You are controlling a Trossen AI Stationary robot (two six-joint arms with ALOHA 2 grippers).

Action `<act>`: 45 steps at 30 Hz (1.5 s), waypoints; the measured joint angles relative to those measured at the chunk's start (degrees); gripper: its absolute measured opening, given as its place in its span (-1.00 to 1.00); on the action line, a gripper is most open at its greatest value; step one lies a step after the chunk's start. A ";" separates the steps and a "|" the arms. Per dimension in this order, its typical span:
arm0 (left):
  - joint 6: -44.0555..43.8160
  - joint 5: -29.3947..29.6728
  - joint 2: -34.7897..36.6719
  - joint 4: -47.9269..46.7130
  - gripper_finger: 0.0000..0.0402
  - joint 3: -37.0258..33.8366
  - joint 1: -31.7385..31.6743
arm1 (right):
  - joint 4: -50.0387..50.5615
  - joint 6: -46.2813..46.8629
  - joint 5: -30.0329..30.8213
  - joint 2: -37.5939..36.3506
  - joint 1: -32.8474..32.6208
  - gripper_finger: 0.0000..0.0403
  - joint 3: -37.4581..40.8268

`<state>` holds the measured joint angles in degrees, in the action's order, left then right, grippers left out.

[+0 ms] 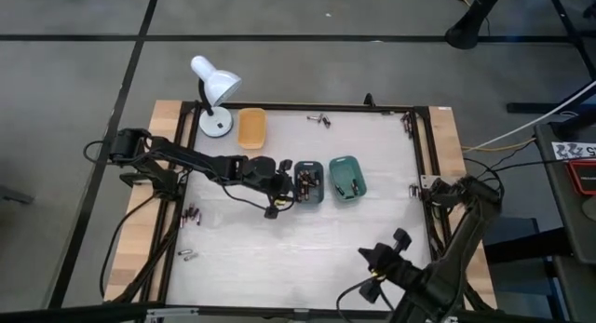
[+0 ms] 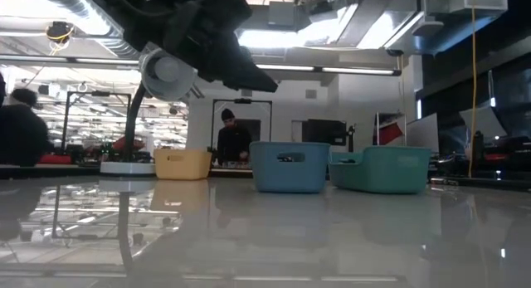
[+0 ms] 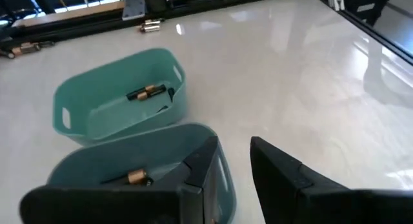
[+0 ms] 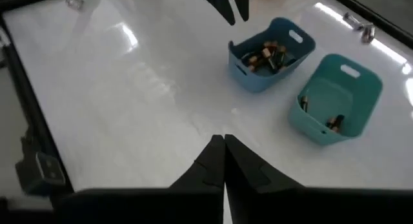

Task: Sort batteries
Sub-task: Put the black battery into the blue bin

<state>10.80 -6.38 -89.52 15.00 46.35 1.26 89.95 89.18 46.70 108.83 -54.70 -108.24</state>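
1. Batteries (image 4: 266, 55) lie mostly heaped in the blue tray (image 1: 308, 181); a few sit in the green tray (image 1: 346, 177) beside it, and loose ones remain on the counter (image 1: 307, 248): a pair near the far rail (image 1: 321, 120), some by the left edge (image 1: 193, 214) and one nearer the front (image 1: 188, 256).
2. Left fingers (image 1: 277, 204) hang just at the blue tray's left side, partly apart; I see nothing between them in the left wrist view (image 3: 232, 166).
3. Right fingers (image 4: 224, 161) are pressed together and empty, moving over the counter's front right, well apart from both trays.
4. Loose batteries at the left edge lie to the left of the left fingers, on that arm's own side, so it is the nearer arm for them. Their long axes are too small to tell.
5. High view alone shows all the loose batteries; the right wrist view shows the heap in the blue tray. The low view shows tray walls, the orange tray (image 2: 182, 163), the lamp, the left gripper and people behind.
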 joint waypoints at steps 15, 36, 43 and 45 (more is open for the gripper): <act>-5.85 0.03 0.00 -2.10 -0.59 0.00 0.74 | -0.04 -9.09 -4.28 -3.39 5.67 -0.99 0.28; -2.71 0.01 0.00 -6.92 -0.59 0.00 3.11 | -0.09 -32.91 -33.50 -35.96 39.09 -1.00 35.54; -1.23 0.03 0.00 -6.50 -0.59 0.02 -0.96 | -6.56 -48.63 -36.29 -39.84 45.84 -0.86 45.70; -2.72 0.03 0.02 -7.01 -0.59 0.04 -2.20 | -10.92 -54.24 -36.32 -39.63 48.09 -0.77 47.18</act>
<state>8.08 -6.35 -89.49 8.00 46.39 -0.94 79.03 34.94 10.38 69.20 -6.60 -61.06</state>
